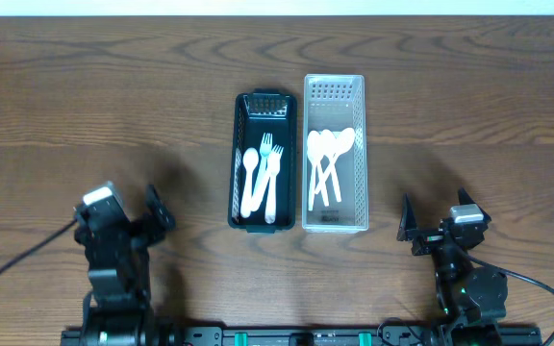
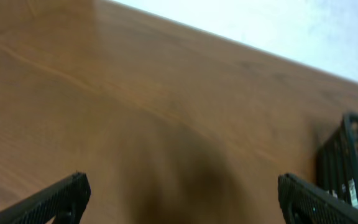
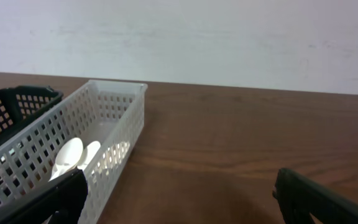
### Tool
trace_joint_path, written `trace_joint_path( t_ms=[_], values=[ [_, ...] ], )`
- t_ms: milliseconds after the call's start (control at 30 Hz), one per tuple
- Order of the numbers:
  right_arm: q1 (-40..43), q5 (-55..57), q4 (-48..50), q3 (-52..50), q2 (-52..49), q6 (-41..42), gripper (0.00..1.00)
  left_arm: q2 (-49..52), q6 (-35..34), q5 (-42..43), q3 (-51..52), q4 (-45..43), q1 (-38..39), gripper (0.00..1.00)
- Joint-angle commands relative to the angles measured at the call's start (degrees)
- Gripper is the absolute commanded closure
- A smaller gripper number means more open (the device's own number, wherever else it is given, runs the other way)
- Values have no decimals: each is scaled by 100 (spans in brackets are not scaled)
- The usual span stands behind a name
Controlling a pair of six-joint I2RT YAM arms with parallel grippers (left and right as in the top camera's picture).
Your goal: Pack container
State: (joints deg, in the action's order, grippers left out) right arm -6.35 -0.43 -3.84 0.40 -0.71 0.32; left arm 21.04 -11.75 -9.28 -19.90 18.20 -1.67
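A black basket (image 1: 236, 163) and a white basket (image 1: 363, 154) stand side by side at the table's middle. In the black one lie a white spoon (image 1: 249, 178) and two forks (image 1: 271, 173), one pale blue. Several white spoons (image 1: 327, 154) lie in the white one. My left gripper (image 1: 123, 207) moves near the front left, open and empty, with the black basket (image 2: 353, 155) at the right edge of its wrist view. My right gripper (image 1: 436, 211) sits front right, open and empty, beside the white basket (image 3: 114, 124) and its spoons (image 3: 73, 155).
The wooden table (image 1: 85, 86) runs back to a pale wall (image 3: 229, 37). The black basket (image 3: 11, 109) shows behind the white one in the right wrist view. Both arm bases stand at the front edge.
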Motion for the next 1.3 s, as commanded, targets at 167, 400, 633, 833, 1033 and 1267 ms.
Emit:
trace_joint_path(
  t_ms=[167,400,633,833,1033,1267],
  values=[
    [-48,-48,-28,-9,33,-79,1,-1622,1552,1189,221,857,321,2],
    [-48,-48,-28,-9,33,-79,1,-2103,2096,1185,1200,-831,321,2],
    [-48,-48,-28,-9,33,-79,1,-2094,1902,1161,1967,-1556,326,2],
    [-48,-48,-28,-9,33,-79,1,-2026,1510,1167,1967,-1432,326,2],
    [-48,-48,-28,-9,33,-79,1,-1919,1510,1167,1967,-1434,326,2],
    [-48,-48,-28,-9,33,-79,1,-1893,1510,1167,1967,-1436,326,2]
  ],
)
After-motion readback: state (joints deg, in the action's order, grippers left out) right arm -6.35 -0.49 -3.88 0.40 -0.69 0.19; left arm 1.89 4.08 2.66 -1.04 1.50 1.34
